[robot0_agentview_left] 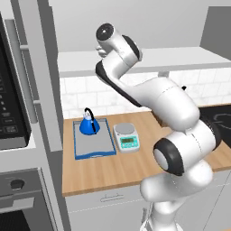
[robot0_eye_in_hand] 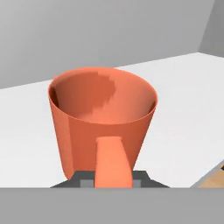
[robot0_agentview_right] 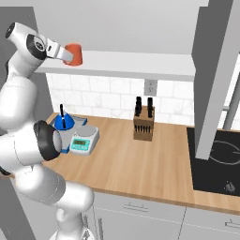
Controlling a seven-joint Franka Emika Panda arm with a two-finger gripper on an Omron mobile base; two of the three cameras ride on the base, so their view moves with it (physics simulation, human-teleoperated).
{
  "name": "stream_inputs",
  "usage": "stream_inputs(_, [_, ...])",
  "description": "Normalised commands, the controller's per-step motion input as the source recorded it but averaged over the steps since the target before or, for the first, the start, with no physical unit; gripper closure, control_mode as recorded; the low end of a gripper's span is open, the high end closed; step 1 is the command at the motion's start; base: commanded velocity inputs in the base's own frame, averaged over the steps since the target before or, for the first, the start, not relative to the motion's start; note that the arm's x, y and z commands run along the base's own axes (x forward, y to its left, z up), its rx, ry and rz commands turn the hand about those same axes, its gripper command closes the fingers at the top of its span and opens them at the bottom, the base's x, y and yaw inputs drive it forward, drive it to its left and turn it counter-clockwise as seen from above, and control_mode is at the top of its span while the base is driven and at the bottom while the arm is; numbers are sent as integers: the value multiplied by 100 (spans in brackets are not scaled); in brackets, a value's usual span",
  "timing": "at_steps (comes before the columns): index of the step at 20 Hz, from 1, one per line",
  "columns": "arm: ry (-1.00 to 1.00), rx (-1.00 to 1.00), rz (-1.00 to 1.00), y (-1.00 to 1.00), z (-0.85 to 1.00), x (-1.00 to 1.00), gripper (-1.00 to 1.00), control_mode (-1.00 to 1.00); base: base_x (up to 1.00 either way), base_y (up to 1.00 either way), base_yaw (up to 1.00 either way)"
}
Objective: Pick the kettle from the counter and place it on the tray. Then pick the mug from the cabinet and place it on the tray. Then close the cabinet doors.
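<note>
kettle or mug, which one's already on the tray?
The blue kettle: it sits at the back of the blue-rimmed tray. The orange mug is up on the cabinet shelf, the gripper shut on its handle.

The mug (robot0_eye_in_hand: 101, 114) at my end effector (robot0_eye_in_hand: 113, 181) is plain orange, darker inside, on a pale shelf (robot0_agentview_right: 140, 63). Below, the worktop (robot0_agentview_left: 135, 162) is light-brown wood with plank grain. The kettle (robot0_agentview_left: 89, 124) is bright blue with a black handle — its tray (robot0_agentview_left: 93, 144) grey, rimmed blue. The scale (robot0_agentview_left: 126, 137) is white with green, the wall tiles (robot0_agentview_right: 108, 96) white, my arm (robot0_agentview_left: 171, 108) white — joints dark.
</note>
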Motion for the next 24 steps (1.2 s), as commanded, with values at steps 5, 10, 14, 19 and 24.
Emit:
stream_inputs(5, [0,7,18,0,0,-91,100,-100,0,0,0])
stream_inputs(10, [0,7,33,0,0,-98,100,-100,0,0,0])
stream_inputs(14, [0,1,45,6,1,-95,100,-100,0,0,0])
stream_inputs(19, [1,0,54,11,0,-88,100,-100,0,0,0])
stream_inputs(24, [5,0,57,6,-9,-81,100,-100,0,0,0])
